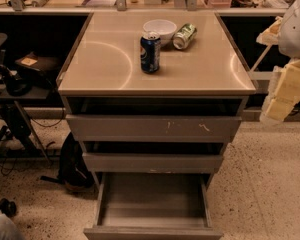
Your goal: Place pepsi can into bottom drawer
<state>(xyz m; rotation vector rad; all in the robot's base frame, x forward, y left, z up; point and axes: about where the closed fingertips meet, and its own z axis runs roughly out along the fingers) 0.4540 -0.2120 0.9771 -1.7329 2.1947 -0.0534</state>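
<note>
The pepsi can (150, 53) stands upright on the cabinet top (105, 64), near its middle. The bottom drawer (152, 204) is pulled open at the foot of the cabinet and its inside is bare. My gripper (282, 96) hangs at the right edge of the view, beside the cabinet's right side. It is well away from the can and holds nothing that I can see.
A white bowl (159, 29) and a green can (184, 36) lying on its side sit just behind the pepsi can. The two upper drawers (152, 128) stand slightly ajar. A black bag (72, 166) and chair parts lie on the floor at the left.
</note>
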